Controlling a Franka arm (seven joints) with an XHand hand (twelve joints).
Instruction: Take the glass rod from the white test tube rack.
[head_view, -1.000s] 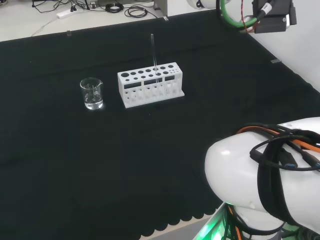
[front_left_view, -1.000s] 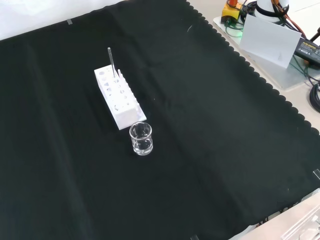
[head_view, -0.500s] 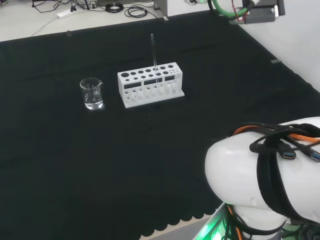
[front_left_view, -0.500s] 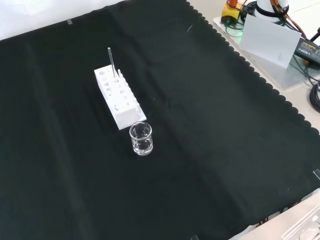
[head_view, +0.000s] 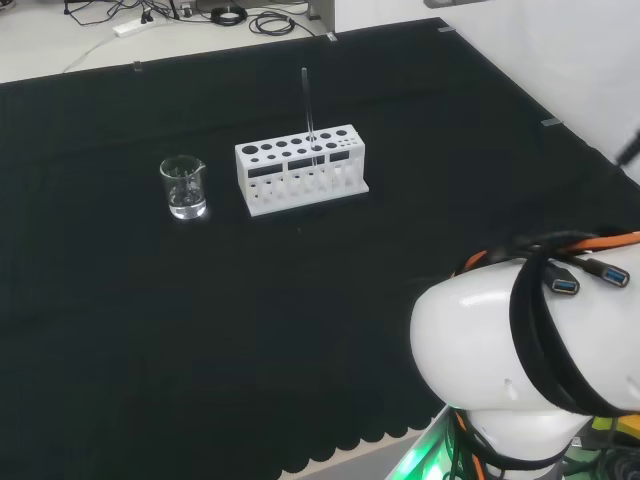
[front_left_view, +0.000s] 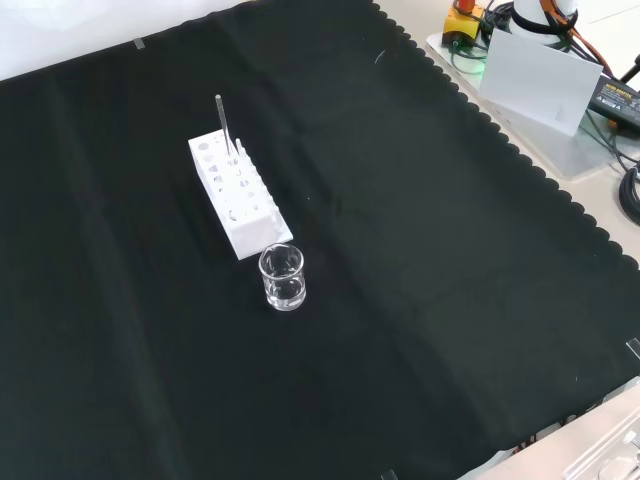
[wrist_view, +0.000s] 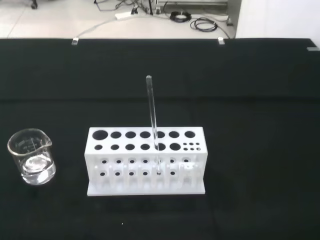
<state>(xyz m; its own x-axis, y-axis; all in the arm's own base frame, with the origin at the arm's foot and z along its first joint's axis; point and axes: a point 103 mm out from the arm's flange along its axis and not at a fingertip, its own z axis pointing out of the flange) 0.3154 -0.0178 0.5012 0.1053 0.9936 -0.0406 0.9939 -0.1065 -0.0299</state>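
The glass rod (wrist_view: 151, 115) stands upright in a hole of the white test tube rack (wrist_view: 145, 160), beaker (wrist_view: 31, 156) at the rack's 9 o'clock. Thin, light, slick, probably brittle, so I'd pinch the upper shaft. Can't tell the hand's state.

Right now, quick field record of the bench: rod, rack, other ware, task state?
rod: glass rod upright in a hole of the rack, near-row, toward its small-hole end
rack: white test tube rack on black cloth; other holes look empty
other ware: clear beaker beside the rack, apart from it, a little clear liquid inside
task state: rod not yet taken
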